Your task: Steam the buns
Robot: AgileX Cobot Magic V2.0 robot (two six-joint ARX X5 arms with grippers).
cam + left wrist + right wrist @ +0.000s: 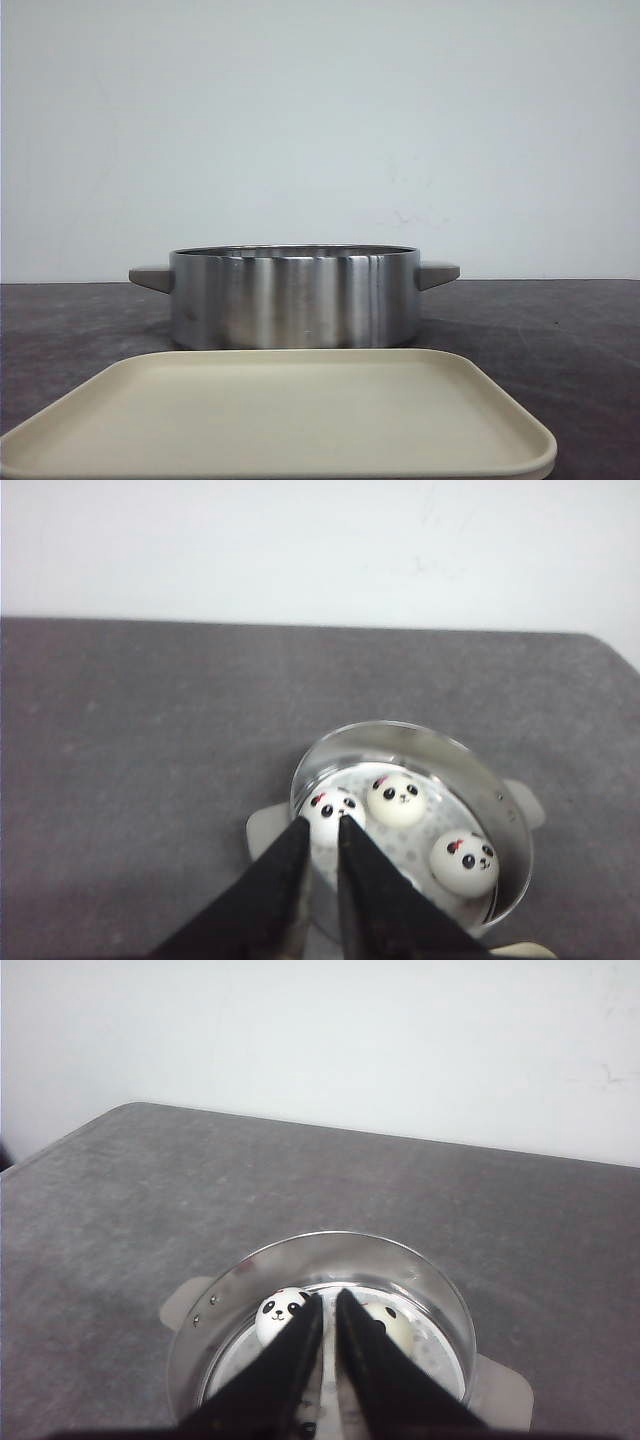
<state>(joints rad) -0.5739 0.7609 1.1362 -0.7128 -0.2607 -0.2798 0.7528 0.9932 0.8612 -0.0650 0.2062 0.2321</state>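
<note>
A steel pot (295,297) with two grey handles stands on the dark table. In the left wrist view three white panda buns lie inside it: one (330,805) just beyond the fingertips, one (397,798) in the middle and one (463,862) nearer the pot's wall. My left gripper (322,822) hangs above the pot's rim, its jaws nearly together with nothing between them. In the right wrist view two buns show in the pot, one (278,1312) and one (392,1328) partly hidden. My right gripper (329,1297) is above the pot, jaws nearly together, empty. Neither gripper shows in the front view.
A beige rectangular tray (280,420) lies in front of the pot, with nothing on it; its corner shows in the left wrist view (520,950). A white wall stands behind the dark grey table (150,740).
</note>
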